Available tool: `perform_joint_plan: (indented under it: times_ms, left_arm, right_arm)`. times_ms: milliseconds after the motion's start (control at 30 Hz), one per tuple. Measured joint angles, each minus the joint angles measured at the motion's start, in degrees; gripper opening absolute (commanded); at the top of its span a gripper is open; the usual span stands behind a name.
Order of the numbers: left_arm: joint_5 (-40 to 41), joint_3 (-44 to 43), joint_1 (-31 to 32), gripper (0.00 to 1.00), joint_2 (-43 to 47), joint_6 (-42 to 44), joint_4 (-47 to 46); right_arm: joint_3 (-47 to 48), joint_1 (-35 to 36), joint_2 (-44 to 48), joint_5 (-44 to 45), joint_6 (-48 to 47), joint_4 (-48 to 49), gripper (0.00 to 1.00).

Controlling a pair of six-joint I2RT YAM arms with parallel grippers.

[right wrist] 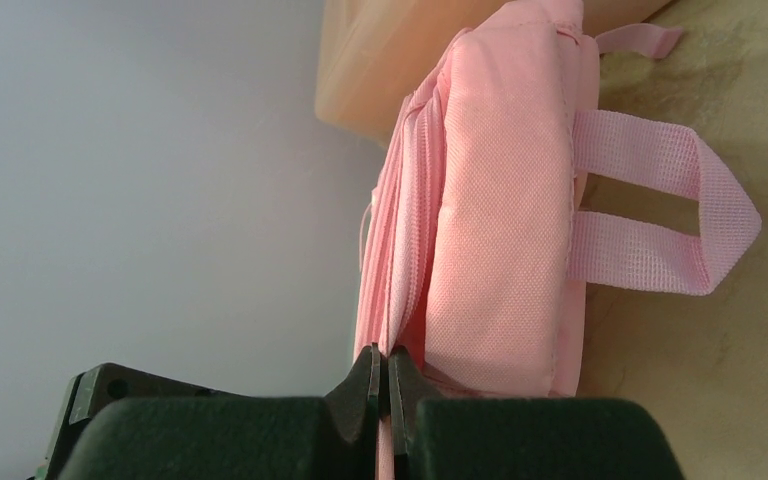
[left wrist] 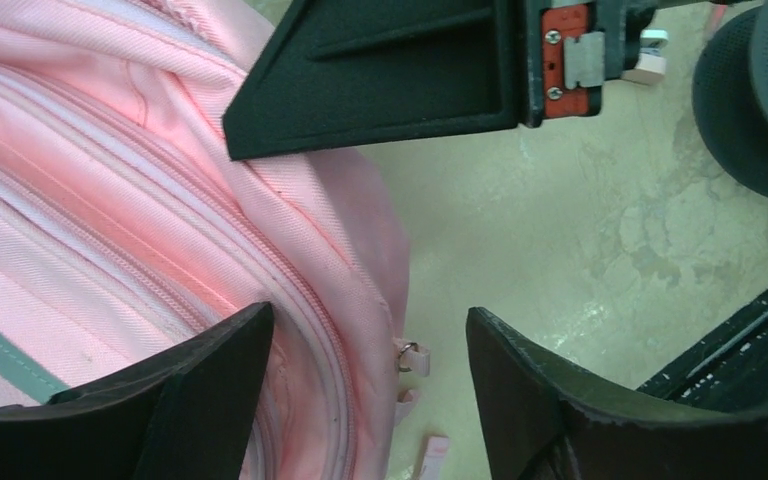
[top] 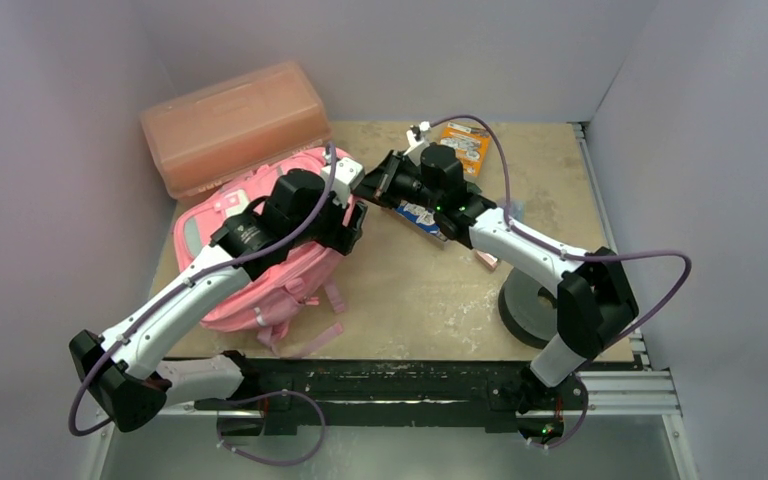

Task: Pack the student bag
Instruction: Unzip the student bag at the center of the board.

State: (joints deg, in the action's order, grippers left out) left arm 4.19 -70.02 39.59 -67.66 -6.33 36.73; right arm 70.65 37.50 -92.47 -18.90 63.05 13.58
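- Placement: student bag lies flat near the far-left corner of the table, its far end against an orange plastic box. The zips look closed.
- Right tool is pressed together on a thin pink bit at the student bag's top edge. Probably a zip pull; cannot confirm. Judged purpose: to draw the zip.
- Left tool is spread over the zipped side seam, holding nothing. Judged poised to brace the fabric.
- Packing not yet begun, by my reading.
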Motion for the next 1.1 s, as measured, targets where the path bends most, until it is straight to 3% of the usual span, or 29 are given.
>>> perform_joint_plan:
  times_ms: [267,333,467,633,833,1100]
  left_arm:
    - [6.7,0.0,0.4,0.0,-0.5,-0.2,1.4]
    - [6.8,-0.1,0.5,0.0,-0.3,-0.3,1.6]
    - [7.0,0.1,0.6,0.0,0.8,-0.4,1.8]
    - [8.5,4.0,-0.3,0.0,5.7,-1.0,2.5]
    - [8.2,5.9,-2.2,0.0,11.1,-3.2,2.8]
    - [2.2,6.6,-7.5,0.0,11.8,-7.5,0.0]
  right_arm:
    - [-1.4,0.6,1.3,0.9,-2.3,-0.1,0.0]
    - [-1.7,0.7,1.9,1.3,-4.2,-0.5,0.01]
    - [-1.6,0.8,2.7,0.7,-10.9,-1.7,0.44]
    - [-1.9,0.6,7.3,-1.7,-24.1,-2.6,0.59]
    - [-9.4,4.1,15.8,-1.8,-37.3,-0.9,0.61]
    - [-16.9,23.3,12.8,1.4,-43.3,6.9,0.6]
